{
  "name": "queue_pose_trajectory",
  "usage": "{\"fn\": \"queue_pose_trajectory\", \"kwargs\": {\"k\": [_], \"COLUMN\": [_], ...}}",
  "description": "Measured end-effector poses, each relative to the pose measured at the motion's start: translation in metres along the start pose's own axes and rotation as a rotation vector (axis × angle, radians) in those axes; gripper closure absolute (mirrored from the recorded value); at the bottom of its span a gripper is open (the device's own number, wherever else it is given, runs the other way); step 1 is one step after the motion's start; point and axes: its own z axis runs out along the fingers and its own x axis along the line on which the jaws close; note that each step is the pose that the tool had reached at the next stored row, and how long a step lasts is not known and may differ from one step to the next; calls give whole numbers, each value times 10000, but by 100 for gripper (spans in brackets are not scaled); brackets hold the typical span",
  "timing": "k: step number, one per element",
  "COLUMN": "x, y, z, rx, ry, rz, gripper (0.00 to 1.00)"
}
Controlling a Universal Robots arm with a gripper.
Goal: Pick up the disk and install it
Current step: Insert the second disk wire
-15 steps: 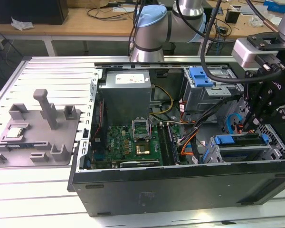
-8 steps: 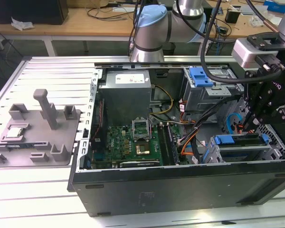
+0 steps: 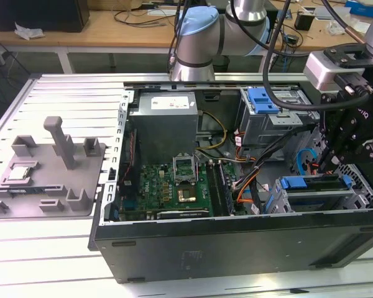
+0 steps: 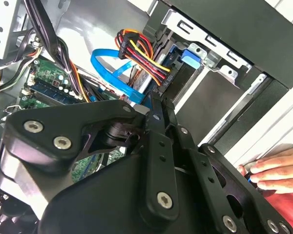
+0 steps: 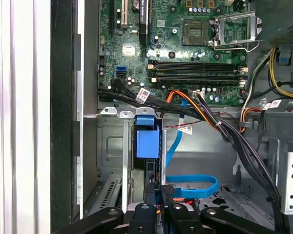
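Setting: a ribbed metal table [image 3: 62,93] is carrying an open computer case [image 3: 236,239], which is lying on its side so that its inside is facing up to the arm [image 3: 199,37].
Disk: the disk [image 3: 308,182] is sitting in the drive cage [image 3: 336,198] at the exterior view's right, near corner of the case. It is standing on edge in its slot, with the blue tab [image 5: 147,139] of its bracket showing in the first wrist view.
Jaws: they are hanging over that cage, right at the disk's end. They are nearly closed, but I cannot tell whether they are gripping the disk.
Why so: judging by the pose, the arm is working straight down into the slot, since the cage is leaving no room from the sides.
Cables: a blue flat cable [image 5: 193,185] is looping just beside the slot, and a black and orange bundle [image 5: 210,119] is crossing between the main board [image 5: 185,53] and the cage, so both are crowding the way in.
Hand: a person's hand [image 4: 276,170] is resting at the table's edge, near the arm's wrist.
Others: a grey holder tray [image 3: 50,167] is lying on the table at the exterior view's left, well apart, and a second blue bracket [image 3: 263,99] is sitting in the far cage.
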Motion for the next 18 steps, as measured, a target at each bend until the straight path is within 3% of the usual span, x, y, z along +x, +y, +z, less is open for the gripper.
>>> {"fn": "queue_pose_trajectory", "kwargs": {"k": [18], "x": [0], "y": [1], "z": [54], "rx": [0], "ry": [-2], "rz": [-1], "gripper": [84]}}
